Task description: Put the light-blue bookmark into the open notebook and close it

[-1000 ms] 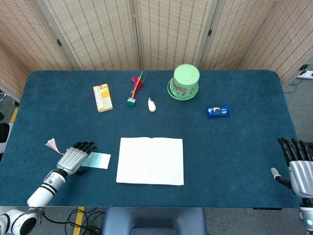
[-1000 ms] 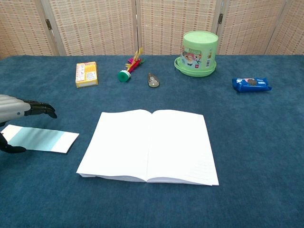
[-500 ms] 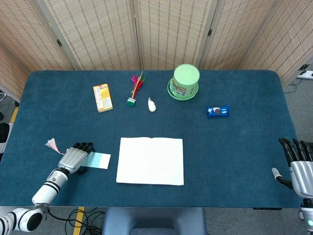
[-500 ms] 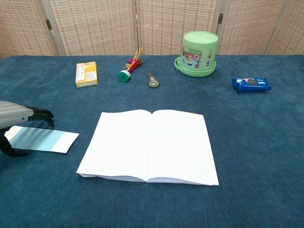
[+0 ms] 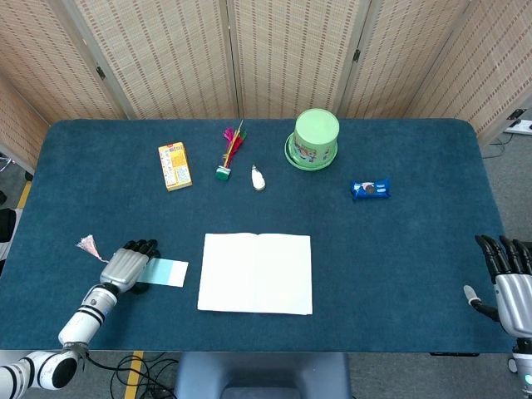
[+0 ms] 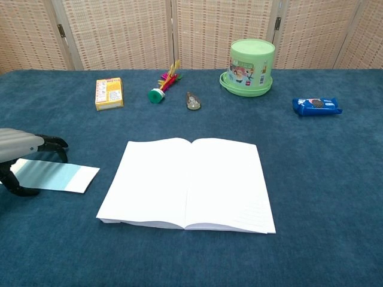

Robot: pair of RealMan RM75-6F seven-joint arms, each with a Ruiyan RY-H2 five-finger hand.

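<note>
The light-blue bookmark [image 5: 169,272] [image 6: 55,175] lies flat on the blue table, left of the open notebook [image 5: 255,273] [image 6: 188,182], whose blank white pages face up. The bookmark's pink tassel [image 5: 86,244] trails out to the left. My left hand [image 5: 125,268] [image 6: 19,148] covers the bookmark's left end: its fingers curl over the far edge and the thumb sits at the near edge. I cannot see the bookmark lifted. My right hand [image 5: 509,281] hovers near the table's right front corner, fingers apart and holding nothing.
Along the back stand a yellow box [image 5: 174,166] [image 6: 109,93], a feathered shuttlecock [image 5: 229,150] [image 6: 163,85], a small grey object [image 5: 258,177] [image 6: 192,101], a green tub [image 5: 314,140] [image 6: 249,67] and a blue snack pack [image 5: 370,189] [image 6: 316,106].
My left hand has drawn back slightly to the left and lowered over the bookmark's end, its thumb nearing the front edge. The bookmark, the notebook and my right hand stay put.
</note>
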